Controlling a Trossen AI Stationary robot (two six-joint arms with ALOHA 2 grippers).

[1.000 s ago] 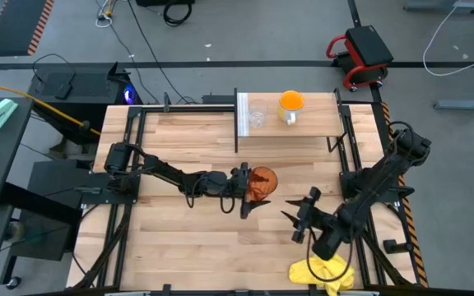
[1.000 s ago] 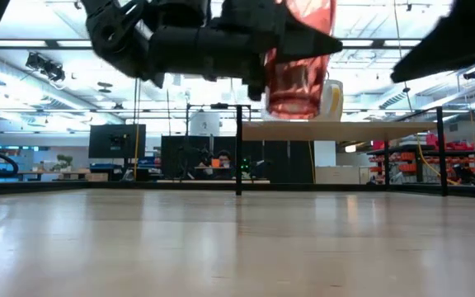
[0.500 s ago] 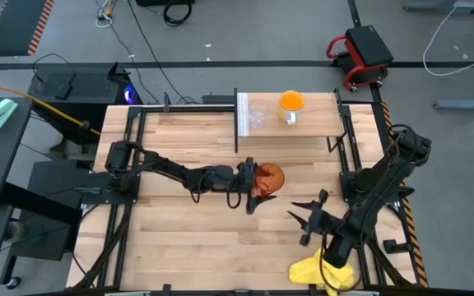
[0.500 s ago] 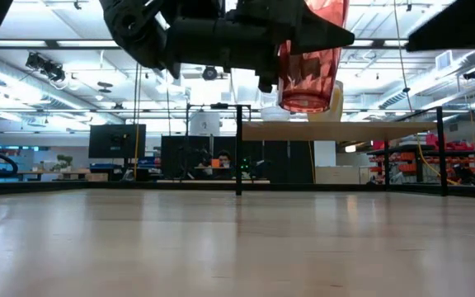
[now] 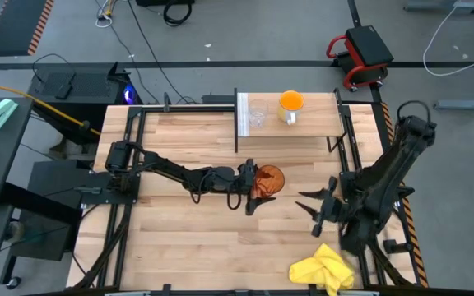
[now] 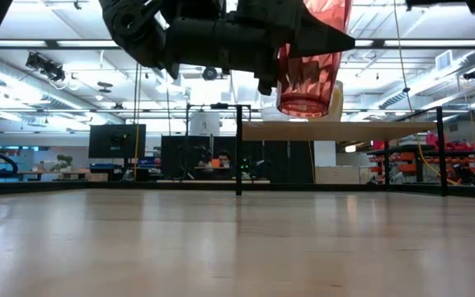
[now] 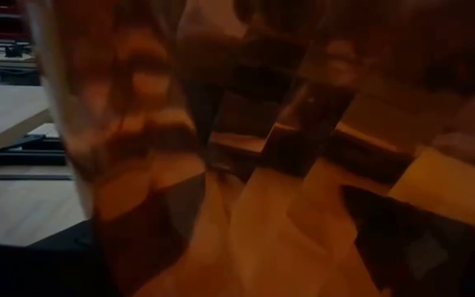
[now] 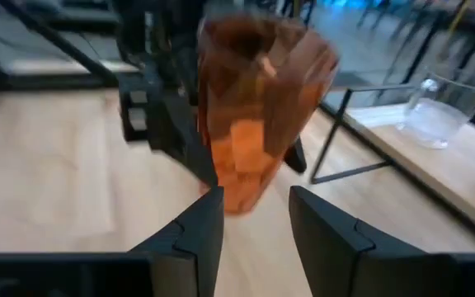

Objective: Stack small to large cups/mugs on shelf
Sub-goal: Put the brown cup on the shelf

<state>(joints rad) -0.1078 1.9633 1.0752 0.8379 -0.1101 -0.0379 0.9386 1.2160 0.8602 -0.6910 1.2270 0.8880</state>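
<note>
2 arms reach over the desk [image 5: 179,238]; left hand [image 5: 250,191] stretched to centre, pinching the tumbler [image 5: 266,181] aloft; right hand [image 5: 318,205] spread, near the front-right edge.

In your low view the amber tumbler [image 6: 308,58] runs off the top edge, so its rim is cut away. Your left wrist view is filled by its facets, hiding the left gripper [image 5: 250,186] fingers. The glass cup [image 8: 442,107] looks blurred.
</note>
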